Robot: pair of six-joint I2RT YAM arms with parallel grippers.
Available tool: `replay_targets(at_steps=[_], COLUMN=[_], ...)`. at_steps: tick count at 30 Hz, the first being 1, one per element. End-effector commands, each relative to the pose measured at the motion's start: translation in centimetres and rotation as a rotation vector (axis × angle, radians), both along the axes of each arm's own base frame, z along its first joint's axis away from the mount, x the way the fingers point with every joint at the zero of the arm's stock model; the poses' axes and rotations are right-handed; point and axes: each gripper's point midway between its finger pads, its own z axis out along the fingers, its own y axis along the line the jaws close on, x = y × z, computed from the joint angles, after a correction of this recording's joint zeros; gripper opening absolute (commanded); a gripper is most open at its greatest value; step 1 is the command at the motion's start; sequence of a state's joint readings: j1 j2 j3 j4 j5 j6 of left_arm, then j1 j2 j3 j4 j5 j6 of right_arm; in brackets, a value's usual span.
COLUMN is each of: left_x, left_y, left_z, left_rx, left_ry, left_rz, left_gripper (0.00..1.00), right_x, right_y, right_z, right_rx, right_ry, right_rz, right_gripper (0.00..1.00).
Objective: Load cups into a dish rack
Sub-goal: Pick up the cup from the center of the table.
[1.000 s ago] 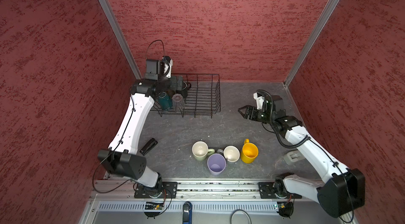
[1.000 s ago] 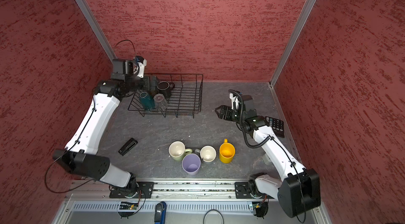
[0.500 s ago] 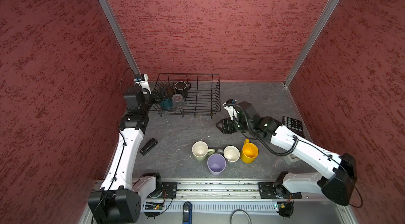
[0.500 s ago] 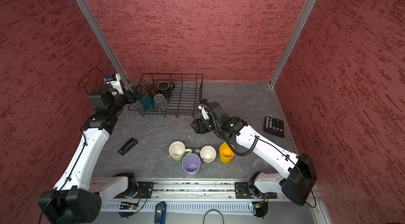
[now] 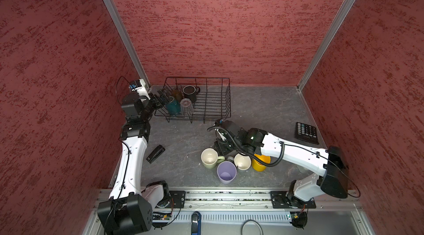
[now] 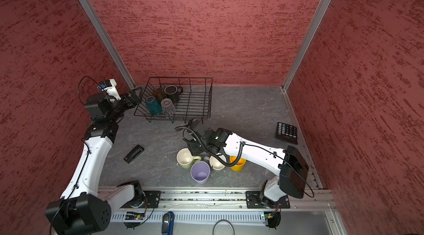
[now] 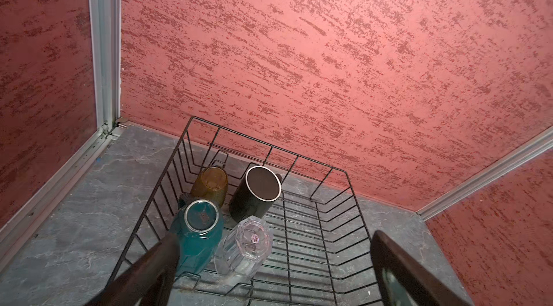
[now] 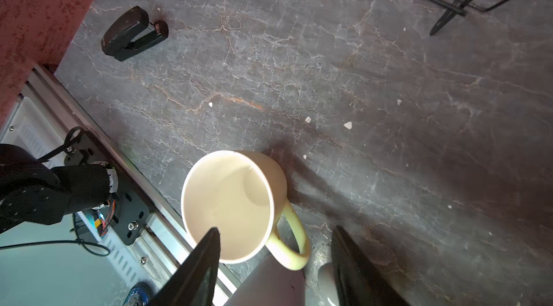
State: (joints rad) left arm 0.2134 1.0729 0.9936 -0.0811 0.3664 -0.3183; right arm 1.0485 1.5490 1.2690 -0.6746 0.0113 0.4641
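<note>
Both top views show the dish rack [image 5: 215, 107] at the back of the table [image 5: 263, 112], four cups [image 5: 190, 92] in its end near the left gripper [image 5: 162, 98], which hangs wide open and empty. The right gripper [image 8: 276, 229] is still above and short of the wall of the pale green mug [image 8: 227, 205] beside the handle, jaws apart, not pinching yet, probably to lift it by the rim. It stands upright at the front, mouth up, handle toward the grey mug [image 5: 242, 162].
</note>
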Motion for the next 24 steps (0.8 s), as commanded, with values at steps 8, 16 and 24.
replay_targets(at_steps=[8, 16, 24], left_x=[-1.3, -1.4, -1.5], left_y=[-0.9, -0.9, -0.6], left_z=[1.7, 1.7, 1.6], left_rx=[0.027, 0.032, 0.042], left_ry=[-0.056, -0.056, -0.052], left_rz=[-0.031, -0.029, -0.017], left_gripper=[1.0, 1.0, 1.0], right_x=[0.2, 0.1, 0.7], right_y=[1.7, 1.5, 2.1], right_z=[-2.8, -4.7, -6.6], right_rx=[-0.101, -0.168, -0.218], right_ry=[-0.007, -0.006, -0.014], right_rz=[0.016, 0.029, 0.048], right_gripper=[0.49, 0.43, 0.32])
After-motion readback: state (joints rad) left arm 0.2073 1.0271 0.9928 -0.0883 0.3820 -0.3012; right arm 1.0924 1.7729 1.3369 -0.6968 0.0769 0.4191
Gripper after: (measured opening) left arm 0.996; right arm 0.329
